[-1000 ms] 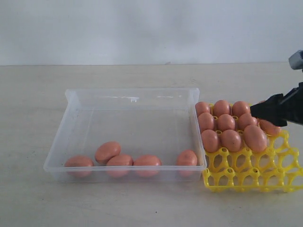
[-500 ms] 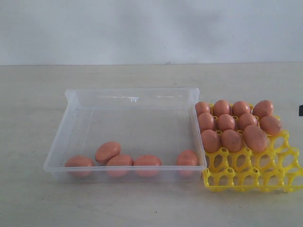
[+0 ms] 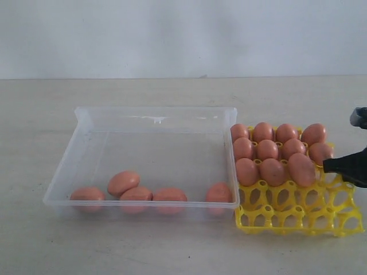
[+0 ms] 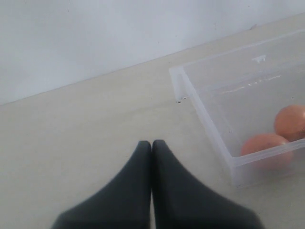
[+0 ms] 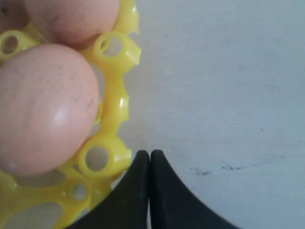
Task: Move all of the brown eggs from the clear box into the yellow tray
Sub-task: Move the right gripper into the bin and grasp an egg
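The clear box (image 3: 155, 110) sits mid-table with several brown eggs (image 3: 169, 197) lying along its near wall. To its right the yellow tray (image 3: 298, 220) touches it and carries several brown eggs (image 3: 266, 150) in its far rows. The cups of its near row are bare. My right gripper (image 3: 325, 166) is shut with nothing in it, its tips (image 5: 150, 152) against the tray's right rim (image 5: 112, 164) beside an egg (image 5: 45, 105). My left gripper (image 4: 151, 142) is shut and empty over bare table, short of the box's corner (image 4: 177, 85). Two eggs (image 4: 264, 145) show behind the box's wall.
The pale tabletop (image 3: 172, 252) runs all round the box and the tray. A plain white wall (image 3: 183, 34) stands behind it. The left arm is outside the exterior view.
My right gripper released an egg in the tray's far right corner, left the view, and came back shut against the tray's right side. Tray and box have both slid slightly left.
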Robot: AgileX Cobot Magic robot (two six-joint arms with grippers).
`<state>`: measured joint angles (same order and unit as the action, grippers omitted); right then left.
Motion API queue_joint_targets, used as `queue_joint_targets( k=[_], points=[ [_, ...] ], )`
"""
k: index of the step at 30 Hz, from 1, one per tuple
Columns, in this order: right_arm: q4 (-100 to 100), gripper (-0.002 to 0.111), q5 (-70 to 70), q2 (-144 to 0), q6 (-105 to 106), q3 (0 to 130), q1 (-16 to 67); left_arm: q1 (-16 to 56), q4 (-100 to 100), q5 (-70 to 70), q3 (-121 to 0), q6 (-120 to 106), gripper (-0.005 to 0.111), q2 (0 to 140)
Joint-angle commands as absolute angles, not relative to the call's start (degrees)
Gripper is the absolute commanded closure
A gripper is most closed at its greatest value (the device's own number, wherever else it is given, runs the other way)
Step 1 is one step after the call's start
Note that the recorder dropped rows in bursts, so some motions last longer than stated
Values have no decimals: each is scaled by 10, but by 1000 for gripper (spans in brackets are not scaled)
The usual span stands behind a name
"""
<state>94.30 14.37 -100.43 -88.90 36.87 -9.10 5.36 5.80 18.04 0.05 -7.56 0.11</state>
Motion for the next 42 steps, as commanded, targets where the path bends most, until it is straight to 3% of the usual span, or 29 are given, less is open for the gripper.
queue_joint_targets(
  k=[1, 8, 10, 14, 17, 23, 27, 30, 32, 35, 38, 42],
  points=[
    [940, 109, 212, -1007, -847, 367, -90, 53, 54, 176, 0, -76, 111, 0],
    [937, 109, -9, -967, -980, 367, -90, 53, 54, 176, 0, -76, 111, 0],
    [953, 109, 53, -918, -963, 386, -90, 53, 54, 176, 0, -76, 111, 0],
    [918, 109, 369, -886, -870, 491, -52, 53, 54, 176, 0, -76, 111, 0],
    [970, 109, 378, -908, -872, 546, 28, 53, 54, 176, 0, -76, 111, 0],
    [999, 109, 151, -949, -891, 599, 230, 53, 54, 176, 0, -76, 111, 0],
    [999, 109, -219, -963, -811, 607, 369, 53, 54, 176, 0, -76, 111, 0],
    [999, 109, -419, -994, -663, 617, 419, 53, 54, 176, 0, -76, 111, 0],
    [868, 109, -400, -1000, -537, 647, 416, 53, 54, 176, 0, -76, 111, 0],
    [385, 109, -361, -1001, -193, 723, 388, 53, 54, 176, 0, -76, 111, 0],
    [-7, 109, -468, -1013, 148, 808, 359, 53, 54, 176, 0, -76, 111, 0],
    [-156, 109, -583, -1043, 197, 894, 356, 53, 54, 176, 0, -76, 111, 0]
  ],
)
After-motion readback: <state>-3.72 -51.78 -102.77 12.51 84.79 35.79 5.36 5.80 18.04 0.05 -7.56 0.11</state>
